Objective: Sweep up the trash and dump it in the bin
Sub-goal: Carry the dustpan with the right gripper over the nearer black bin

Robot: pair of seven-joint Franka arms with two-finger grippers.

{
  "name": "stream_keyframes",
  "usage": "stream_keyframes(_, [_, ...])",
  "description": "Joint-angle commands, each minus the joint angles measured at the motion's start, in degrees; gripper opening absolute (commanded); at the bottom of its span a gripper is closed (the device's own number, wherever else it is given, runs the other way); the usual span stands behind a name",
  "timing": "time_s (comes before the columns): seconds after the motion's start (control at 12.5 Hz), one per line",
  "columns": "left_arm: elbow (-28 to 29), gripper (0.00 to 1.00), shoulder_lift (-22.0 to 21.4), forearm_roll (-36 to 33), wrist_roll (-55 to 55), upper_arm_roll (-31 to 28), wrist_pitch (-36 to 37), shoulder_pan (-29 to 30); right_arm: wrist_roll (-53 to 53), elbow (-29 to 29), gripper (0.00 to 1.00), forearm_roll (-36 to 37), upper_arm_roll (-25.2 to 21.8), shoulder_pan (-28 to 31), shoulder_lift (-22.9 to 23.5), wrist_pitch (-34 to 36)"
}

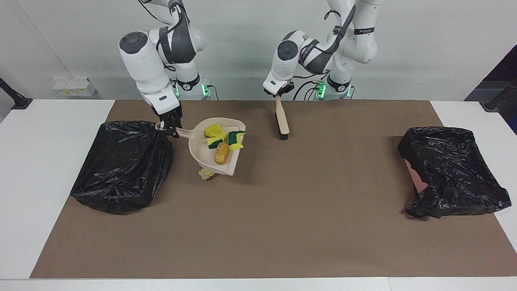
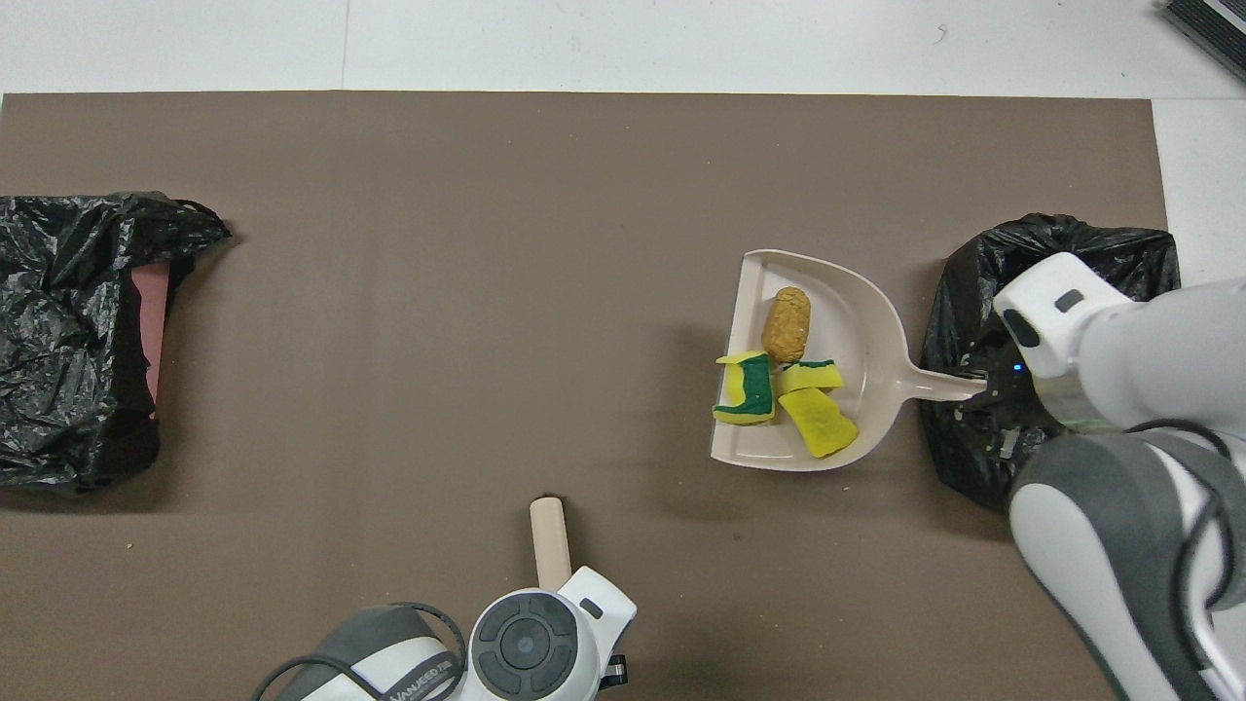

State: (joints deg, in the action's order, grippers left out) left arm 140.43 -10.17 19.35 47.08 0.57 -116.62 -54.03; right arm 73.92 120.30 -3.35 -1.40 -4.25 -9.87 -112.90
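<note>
Two grippers, both busy, but only one matters for the next bit. The right gripper (image 1: 173,130) is clamped on the tip of the dustpan (image 1: 204,155) handle, and it sits right at the rim of the black-bagged bin (image 1: 121,165) at the right arm's end of the table. From that grip the pan's long axis runs away from the bin, out toward the middle of the table — so the load is on the wrong end. Looks like the pan is lifted off the brown mat (image 1: 282,226) and fairly level.

In the pan: three yellow-and-green sponge chunks (image 2: 779,399) bunched along one side, one of them right at the open lip, plus the orange-brown lump (image 2: 786,323) beside them. My read is the pan has to swing over the bin mouth and tip before anything drops in.

Only one pale beige lump (image 1: 206,174) peeks out on the mat from under the pan in the facing view — the others I can't see.

The left gripper (image 1: 278,93) is shut on the brush (image 1: 282,121) handle, bristles hanging down over the mat near the robots, just waiting. The other bagged bin (image 1: 452,169) is way off at the left arm's end.
</note>
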Motion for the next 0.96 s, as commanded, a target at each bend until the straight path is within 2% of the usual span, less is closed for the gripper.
stream_keyframes(0.0, [2.39, 0.0, -1.79, -0.27, 0.38, -0.74, -1.41, -1.07, 4.73, -1.73, 0.0, -0.35, 0.08, 7.73, -1.99, 3.72])
stream_keyframes(0.16, [2.66, 0.0, -1.35, -0.27, -0.15, -0.74, -1.33, -0.29, 10.95, -3.31, 0.0, -0.34, 0.08, 15.72, -1.64, 4.35])
stream_keyframes(0.24, [2.49, 0.05, -1.17, -0.27, -0.24, -0.83, -1.85, -0.11, 13.51, -3.93, 0.0, 0.09, 0.08, 19.25, -1.55, 4.35])
stream_keyframes(0.32, [1.96, 0.23, -0.38, -0.19, -0.15, -0.83, -2.9, 0.24, 15.45, -4.28, 0.0, 2.36, 0.08, 22.33, -1.38, 3.83])
stream_keyframes(0.4, [1.96, 0.67, 0.58, -0.19, 0.11, -0.92, -7.17, 1.46, 16.34, -6.37, 0.0, 5.95, 0.08, 24.97, -0.42, 3.57])
stream_keyframes(0.48, [1.96, 1.0, 0.85, -0.27, 0.29, -0.83, -8.78, 2.35, 18.09, -9.44, 0.0, 8.94, 0.0, 26.65, 1.42, 3.65])
stream_keyframes(0.64, [-2.23, 1.0, 3.56, -0.36, -0.15, -1.0, -8.54, 3.23, 21.7, -13.85, 0.0, 13.09, -0.7, 28.77, 5.2, 2.95])
stream_keyframes(0.72, [-4.44, 1.0, 4.62, -2.71, -0.93, -1.0, -8.45, 4.8, 21.62, -13.95, 0.0, 15.02, -0.71, 28.69, 5.48, 1.9])
stream_keyframes(0.88, [-7.43, 1.0, 5.25, -11.4, -2.87, -1.09, -7.75, 6.3, 21.36, -12.73, 0.0, 24.66, 0.08, 27.03, 5.39, 0.58])
